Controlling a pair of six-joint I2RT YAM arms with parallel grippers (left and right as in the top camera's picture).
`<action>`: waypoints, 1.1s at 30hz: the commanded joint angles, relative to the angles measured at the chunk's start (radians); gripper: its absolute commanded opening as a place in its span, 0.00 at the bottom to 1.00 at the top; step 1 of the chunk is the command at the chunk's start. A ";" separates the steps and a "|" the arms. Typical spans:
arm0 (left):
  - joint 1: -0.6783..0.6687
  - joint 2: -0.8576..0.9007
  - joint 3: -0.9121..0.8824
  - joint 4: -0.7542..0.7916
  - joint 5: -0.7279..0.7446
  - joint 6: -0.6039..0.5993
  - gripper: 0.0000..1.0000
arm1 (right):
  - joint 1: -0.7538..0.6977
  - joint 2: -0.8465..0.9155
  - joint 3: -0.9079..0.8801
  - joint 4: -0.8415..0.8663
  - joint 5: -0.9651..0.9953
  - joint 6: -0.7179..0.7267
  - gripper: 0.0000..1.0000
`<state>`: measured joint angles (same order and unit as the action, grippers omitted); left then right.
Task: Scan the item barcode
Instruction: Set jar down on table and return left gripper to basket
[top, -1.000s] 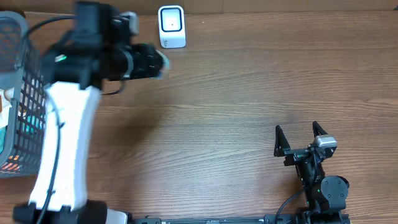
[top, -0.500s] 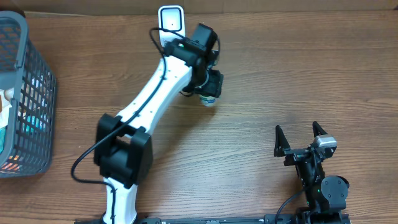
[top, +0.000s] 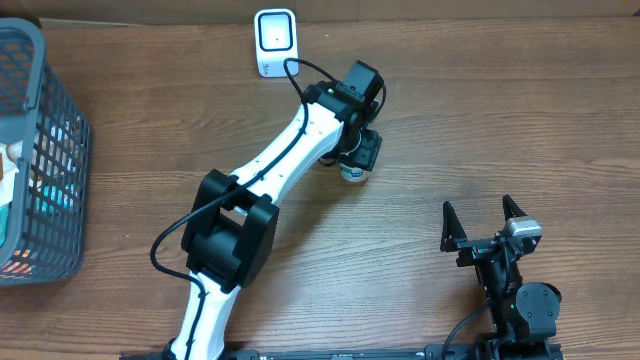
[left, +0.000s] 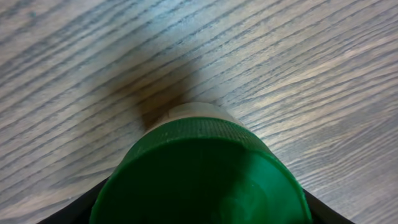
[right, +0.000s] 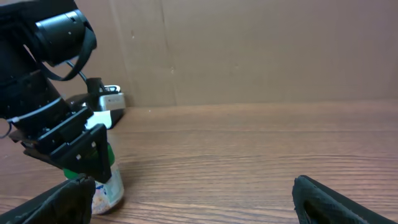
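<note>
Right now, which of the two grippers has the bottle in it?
The left gripper, out mid-table near the scanner, is closed on the green-capped bottle. The right gripper sits open and empty.

The left arm reaches across the wooden tabletop (top: 500, 110), its gripper (top: 355, 165) pointing down over a small bottle (top: 352, 174), below-right of the white scanner (top: 275, 42). A grey wire basket (top: 45, 150) stands at the left edge. The right gripper (top: 485, 225) rests with fingers (top: 449, 222) spread, well apart from the bottle.
</note>
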<state>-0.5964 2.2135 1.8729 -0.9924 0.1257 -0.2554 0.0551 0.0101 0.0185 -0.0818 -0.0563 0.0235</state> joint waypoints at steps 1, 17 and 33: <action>-0.013 0.039 0.019 0.008 -0.014 0.000 0.62 | 0.006 -0.007 -0.011 0.004 -0.006 0.003 1.00; -0.012 0.074 0.270 -0.158 -0.022 0.029 1.00 | 0.006 -0.007 -0.011 0.004 -0.006 0.003 1.00; 0.333 -0.096 1.009 -0.697 -0.144 0.031 1.00 | 0.006 -0.007 -0.011 0.004 -0.006 0.003 1.00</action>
<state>-0.3897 2.1975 2.8365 -1.6440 0.0029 -0.2325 0.0551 0.0101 0.0185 -0.0818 -0.0566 0.0231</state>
